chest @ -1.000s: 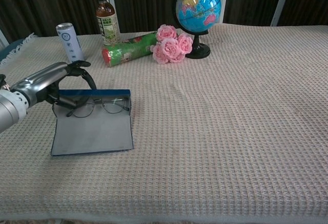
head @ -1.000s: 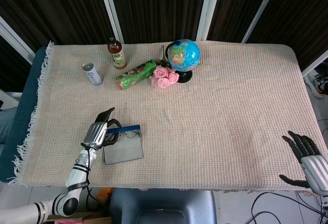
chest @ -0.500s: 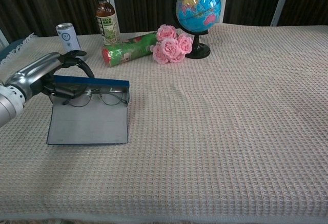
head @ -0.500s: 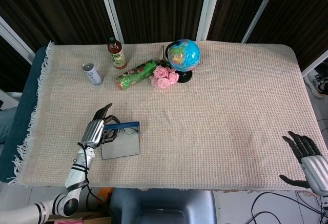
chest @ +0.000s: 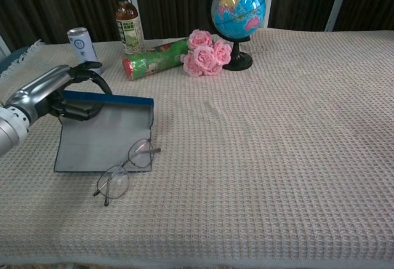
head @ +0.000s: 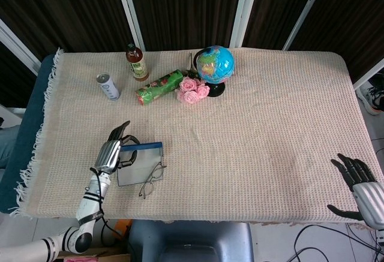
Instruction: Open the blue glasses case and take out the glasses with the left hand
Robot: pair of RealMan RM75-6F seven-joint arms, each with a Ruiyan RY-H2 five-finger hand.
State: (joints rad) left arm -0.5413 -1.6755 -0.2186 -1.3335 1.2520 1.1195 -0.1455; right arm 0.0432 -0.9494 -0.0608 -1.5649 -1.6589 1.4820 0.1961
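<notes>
Chest view shows the left hand (chest: pixel 55 93) apparently gripping the open blue glasses case (chest: pixel 101 135); it should keep hold and draw the case away from the thin wire-rimmed glasses (chest: pixel 126 169).

left hand (chest: pixel 58 93) curled low, right hand (head: pixel 359 185) idle
left fingers bent inward; right fingers spread apart, holding nothing.
</notes>
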